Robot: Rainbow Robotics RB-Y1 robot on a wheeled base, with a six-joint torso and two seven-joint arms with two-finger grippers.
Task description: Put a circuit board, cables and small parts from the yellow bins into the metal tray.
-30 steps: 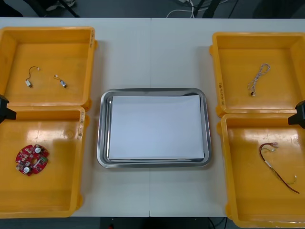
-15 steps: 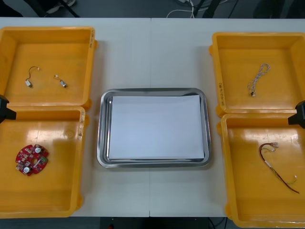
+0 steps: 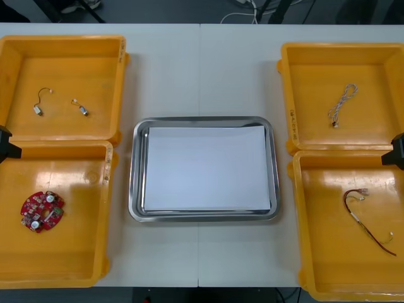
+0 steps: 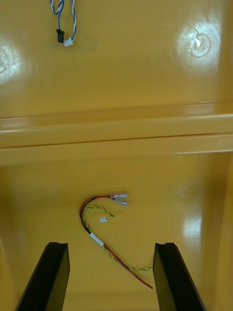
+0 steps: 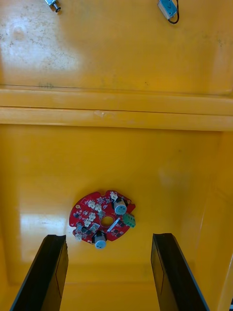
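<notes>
The metal tray (image 3: 132,189), white inside, sits at the table's middle. A round red circuit board (image 3: 41,211) (image 5: 103,222) lies in the near left yellow bin (image 3: 104,240); my left gripper (image 5: 109,274) hangs open above it, its body at the left edge (image 3: 6,142). Two small metal parts (image 3: 81,110) (image 3: 39,108) rest in the far left bin. A red and yellow cable (image 3: 366,218) (image 4: 104,228) lies in the near right bin, under my open right gripper (image 4: 111,274), whose body shows at the right edge (image 3: 396,151). The twisted blue and white cable (image 3: 341,104) (image 4: 63,19) lies in the far right bin.
Bin walls (image 4: 116,131) (image 5: 116,109) divide near and far bins on each side. Bare table (image 3: 202,69) lies beyond the tray and in front of it (image 3: 202,252).
</notes>
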